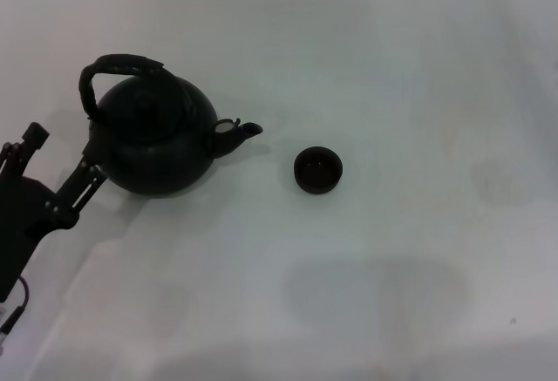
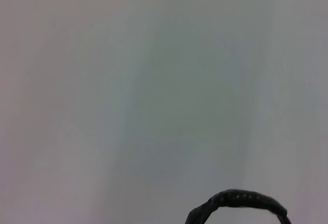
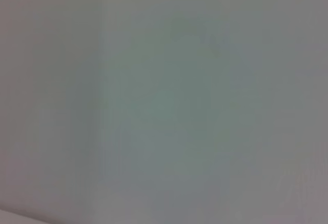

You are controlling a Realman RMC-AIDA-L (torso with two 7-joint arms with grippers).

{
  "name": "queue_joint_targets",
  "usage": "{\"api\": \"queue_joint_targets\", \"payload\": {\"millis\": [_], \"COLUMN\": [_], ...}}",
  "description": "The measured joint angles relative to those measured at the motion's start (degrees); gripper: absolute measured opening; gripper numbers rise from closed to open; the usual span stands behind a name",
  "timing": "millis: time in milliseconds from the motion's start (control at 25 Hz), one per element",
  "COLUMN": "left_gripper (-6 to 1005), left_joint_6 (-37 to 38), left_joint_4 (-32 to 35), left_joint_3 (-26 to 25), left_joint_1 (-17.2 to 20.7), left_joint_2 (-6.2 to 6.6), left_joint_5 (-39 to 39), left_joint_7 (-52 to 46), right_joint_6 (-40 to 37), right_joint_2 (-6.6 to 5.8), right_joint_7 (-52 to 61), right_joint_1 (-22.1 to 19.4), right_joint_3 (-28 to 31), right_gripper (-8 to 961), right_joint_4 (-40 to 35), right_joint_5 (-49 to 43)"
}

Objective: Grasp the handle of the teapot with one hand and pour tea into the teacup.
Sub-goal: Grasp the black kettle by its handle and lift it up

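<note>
The teapot (image 1: 157, 141) is standing upright on the white bench (image 1: 392, 67), in the left half and toward the far edge, with its short spout (image 1: 234, 135) pointing to the right, toward the teacup (image 1: 318, 170). The spout is carrying a small dark loop on top. The teacup is sitting near the middle of the bench, apart from the teapot, with bare surface lying between the spout tip and the cup's rim; its mouth is facing up and its inside is looking dark.

The handle (image 1: 113, 71) is arching over the top of the teapot, tilted toward the far-left side, and nothing is gripping it. In the left wrist view only the top of that ribbed arch (image 2: 240, 204) is showing against the pale bench.

The left gripper (image 1: 83, 185) is reaching in from the left edge of the bench, low and just beside the teapot's lower left flank; whether it is touching the pot cannot be told. Its dark fingers are lying close to the teapot's body, and they are spread wide. It is holding nothing that can be seen.

The right arm is showing in none of the views, and its wrist view is taking in only blank pale surface
</note>
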Motion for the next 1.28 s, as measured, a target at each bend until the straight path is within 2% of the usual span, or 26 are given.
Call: {"api": "queue_joint_targets", "payload": {"millis": [320, 760, 960, 1280], "left_gripper": [854, 827, 815, 796], "left_joint_6": [-1.0, -4.4, -7.7, -12.0], "left_joint_4": [-0.2, 3.6, 6.1, 6.2], "left_joint_3": [-0.1, -0.1, 0.6, 0.6], "left_joint_1": [0.5, -2.6, -4.1, -6.4], "left_joint_2": [0.13, 0.35, 0.35, 0.29], "left_joint_5": [-2.7, -4.2, -2.5, -1.1], "left_joint_7": [0.8, -2.7, -6.4, -7.6], "right_joint_6": [-0.7, -0.2, 1.9, 4.1], "right_joint_2": [0.0, 0.01, 0.09, 0.12], "right_joint_7": [-1.5, -1.4, -1.1, -1.0], "right_joint_1": [0.6, 0.8, 0.7, 0.8], "right_joint_3": [-0.2, -0.5, -0.3, 0.0], "right_gripper": [856, 856, 856, 856], "right_joint_4": [0.1, 0.1, 0.1, 0.1], "right_joint_5": [-0.2, 0.2, 0.2, 0.4]}}
